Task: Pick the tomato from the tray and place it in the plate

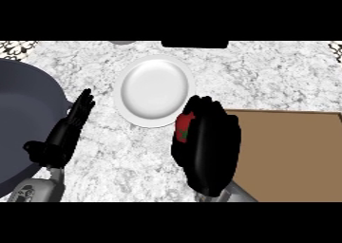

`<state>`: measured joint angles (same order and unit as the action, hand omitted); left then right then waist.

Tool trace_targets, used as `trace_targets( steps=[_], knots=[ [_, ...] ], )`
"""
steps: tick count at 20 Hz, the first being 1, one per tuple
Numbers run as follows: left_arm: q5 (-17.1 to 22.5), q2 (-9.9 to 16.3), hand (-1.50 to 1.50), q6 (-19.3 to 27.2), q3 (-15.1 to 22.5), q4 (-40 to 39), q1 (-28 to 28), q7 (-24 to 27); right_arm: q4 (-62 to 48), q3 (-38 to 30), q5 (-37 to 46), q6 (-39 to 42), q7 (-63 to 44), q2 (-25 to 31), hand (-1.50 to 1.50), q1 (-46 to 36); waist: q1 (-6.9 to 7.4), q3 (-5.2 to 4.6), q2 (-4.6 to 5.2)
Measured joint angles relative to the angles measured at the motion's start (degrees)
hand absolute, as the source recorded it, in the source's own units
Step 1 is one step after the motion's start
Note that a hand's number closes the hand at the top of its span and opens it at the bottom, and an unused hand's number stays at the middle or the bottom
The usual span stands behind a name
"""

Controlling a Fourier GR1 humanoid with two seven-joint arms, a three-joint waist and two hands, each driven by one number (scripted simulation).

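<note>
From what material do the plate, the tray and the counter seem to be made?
The plate looks like glazed white ceramic: smooth, with a soft sheen, though plastic is possible. The tray looks like matte brown wood or cardboard: flat colour, no shine, a thin raised rim. The counter looks like polished stone, perhaps granite or marble: grey-white mottled speckling.

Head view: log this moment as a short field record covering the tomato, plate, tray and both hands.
tomato: red, held in right hand, between tray and plate
right hand: curled round tomato, just left of tray
plate: white, nothing on it, on the counter
tray: brown, at the view's right, no tomato in it
left hand: open, resting, fingers up, at the view's left
</note>
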<state>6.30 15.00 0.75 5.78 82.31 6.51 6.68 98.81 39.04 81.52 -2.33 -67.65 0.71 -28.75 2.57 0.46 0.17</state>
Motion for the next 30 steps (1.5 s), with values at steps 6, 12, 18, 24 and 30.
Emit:
trace_targets(
  steps=[6, 12, 18, 24, 30],
  knots=[
    [-0.66, -0.16, 0.00, -0.28, 0.55, -0.47, 1.22, 0.05, -13.45, -5.19, -7.95, -4.15, 1.66, -0.15, 1.50, -10.23, 1.33, -0.02, 0.42],
    [-1.16, -0.99, 0.00, -0.18, 1.21, -1.12, 1.98, 0.27, -26.74, -9.18, -14.07, -9.62, 3.51, -0.19, 1.50, -18.13, 2.38, -0.02, 0.75],
    [-0.94, -0.45, 0.00, -0.88, 1.14, -0.99, 1.88, -0.10, -34.01, -14.29, -15.43, -19.14, 4.39, -0.14, -1.50, -20.64, 3.43, -0.09, 1.14],
    [-1.09, -0.79, 0.00, -0.91, 1.28, -1.54, 2.62, -0.31, -41.62, -17.26, -19.65, -27.01, 5.13, -0.11, -1.50, -22.25, 3.92, -0.08, 1.27],
    [-0.91, -0.38, 0.00, -1.05, 0.76, -1.60, 2.29, -0.45, -43.65, -19.99, -20.85, -40.50, 7.98, -0.18, -1.50, -22.67, 3.34, -0.02, 0.93]
  ],
)
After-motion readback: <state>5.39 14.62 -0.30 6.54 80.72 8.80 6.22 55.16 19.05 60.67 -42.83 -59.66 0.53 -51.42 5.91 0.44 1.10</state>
